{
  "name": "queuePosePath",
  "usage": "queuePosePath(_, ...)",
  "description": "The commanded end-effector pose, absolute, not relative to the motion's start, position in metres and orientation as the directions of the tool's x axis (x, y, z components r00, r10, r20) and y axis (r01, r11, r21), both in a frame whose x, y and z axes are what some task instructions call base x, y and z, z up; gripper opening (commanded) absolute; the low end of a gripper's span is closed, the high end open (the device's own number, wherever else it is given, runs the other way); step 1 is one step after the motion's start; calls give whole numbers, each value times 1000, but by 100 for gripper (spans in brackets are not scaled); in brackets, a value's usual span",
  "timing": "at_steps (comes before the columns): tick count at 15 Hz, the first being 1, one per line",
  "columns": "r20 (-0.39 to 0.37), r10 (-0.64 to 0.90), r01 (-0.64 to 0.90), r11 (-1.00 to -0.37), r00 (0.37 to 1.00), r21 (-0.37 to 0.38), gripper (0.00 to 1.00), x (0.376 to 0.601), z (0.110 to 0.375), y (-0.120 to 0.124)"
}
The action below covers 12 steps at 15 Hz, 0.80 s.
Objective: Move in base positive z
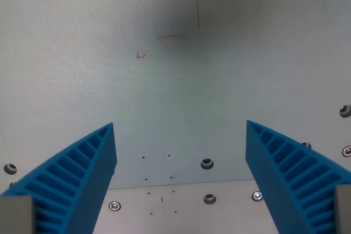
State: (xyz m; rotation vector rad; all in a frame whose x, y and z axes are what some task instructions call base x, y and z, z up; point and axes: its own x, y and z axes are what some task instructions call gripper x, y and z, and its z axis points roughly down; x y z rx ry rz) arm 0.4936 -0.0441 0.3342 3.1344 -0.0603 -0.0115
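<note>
Wrist view | gripper (181,130): blue ribbed fingers (82,179) were seen spread wide, nothing held | white table (181,97): red marks (181,6), screws (207,163) noted below | task thing: the arm itself, poised above the surface | progress: height gained could not be judged; upward travel presumed outstanding.

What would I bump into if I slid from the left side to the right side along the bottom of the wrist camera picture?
Left blue finger → small bolt → dark bolt → silver bolt → right blue finger. The two fingers belong to the end effector, which stands wide open with nothing between them.
</note>
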Motion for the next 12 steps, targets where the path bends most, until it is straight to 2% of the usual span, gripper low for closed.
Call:
queuePosePath(1,-3,-39,-39,-999,999,7,100,493,341,-44)
queuePosePath(12,-3,-39,-39,-999,999,7,100,494,396,-45)
